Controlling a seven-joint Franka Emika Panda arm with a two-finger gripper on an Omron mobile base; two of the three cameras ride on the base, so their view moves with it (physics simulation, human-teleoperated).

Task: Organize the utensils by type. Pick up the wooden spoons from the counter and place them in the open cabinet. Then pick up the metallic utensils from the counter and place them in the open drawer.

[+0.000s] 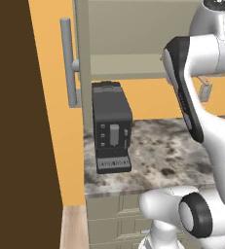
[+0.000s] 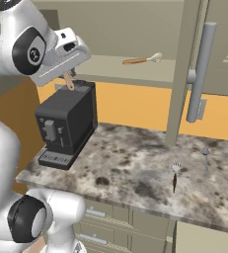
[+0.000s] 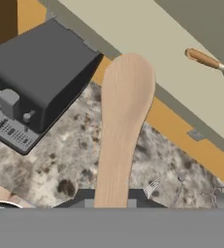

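Grey counter (image 2: 135,163) lies below me; my gripper (image 2: 67,74) is clenched on the plain spoon (image 3: 120,126), to the right of the coffee machine (image 2: 66,123). Other spoon (image 2: 142,60) rests on the cabinet (image 2: 115,66) shelf; fork (image 2: 175,173) on the counter.

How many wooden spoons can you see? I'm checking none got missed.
2. One wooden spoon lies on the cabinet shelf; the other wooden spoon is held in the shut gripper, to the right of the coffee machine.
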